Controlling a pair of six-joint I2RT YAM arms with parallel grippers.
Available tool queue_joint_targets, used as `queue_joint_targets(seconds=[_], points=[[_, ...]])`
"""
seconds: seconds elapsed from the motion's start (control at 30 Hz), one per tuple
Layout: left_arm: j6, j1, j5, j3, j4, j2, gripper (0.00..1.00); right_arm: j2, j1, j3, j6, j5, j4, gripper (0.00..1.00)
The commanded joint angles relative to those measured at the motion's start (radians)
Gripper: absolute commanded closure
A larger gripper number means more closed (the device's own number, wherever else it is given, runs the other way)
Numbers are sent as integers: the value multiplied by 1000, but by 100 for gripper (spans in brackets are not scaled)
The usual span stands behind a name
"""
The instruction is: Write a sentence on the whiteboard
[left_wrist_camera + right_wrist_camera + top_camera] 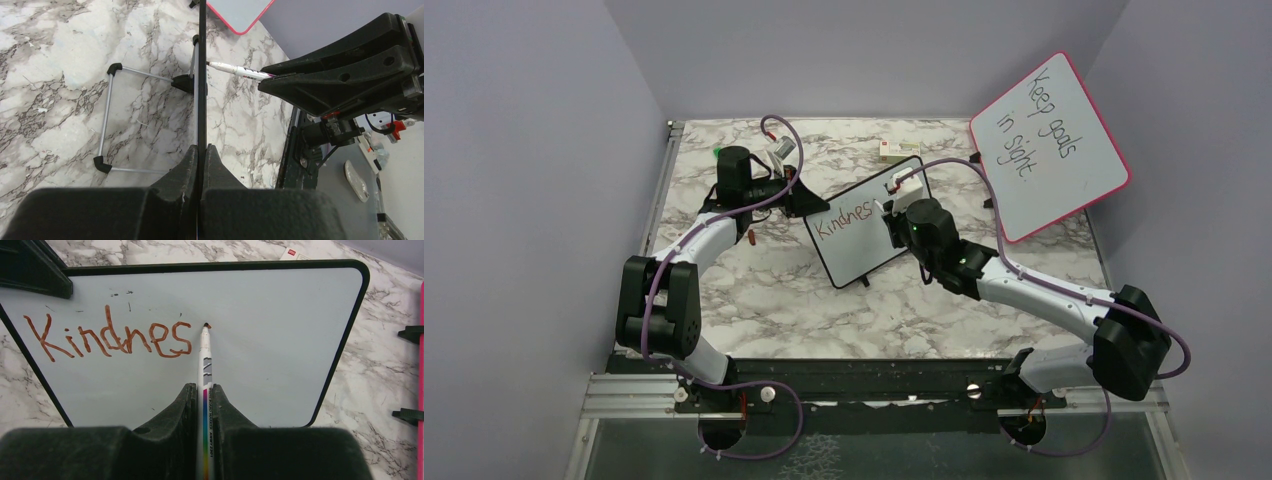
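The small black-framed whiteboard (864,240) stands tilted at the table's middle. Red-brown handwriting "Kindnes" (110,337) runs along its top line; it also shows in the top view (844,220). My left gripper (201,147) is shut on the whiteboard's edge (201,75), seen edge-on, at the board's far left corner (809,200). My right gripper (204,386) is shut on a white marker (205,355) with a rainbow stripe. The marker's tip touches the whiteboard (280,340) just right of the last "s". The marker also shows in the left wrist view (240,71).
A larger pink-framed board (1054,140) reading "Keep goals in sight" leans at the back right, its black feet (410,332) near the small board. A small white and red box (894,150) lies behind. The whiteboard's wire stand (107,120) rests on the marble table (824,310).
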Motion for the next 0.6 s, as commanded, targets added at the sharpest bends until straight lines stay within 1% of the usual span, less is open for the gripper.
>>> queue_joint_targets(seconds=[0.0,0.57], points=[[21,-1,29,11,-49,10,100,11,-7,37,-7,-34,47,99],[20,-1,23,10,-49,8,100,6,-7,29,-3,-96,-7,99]])
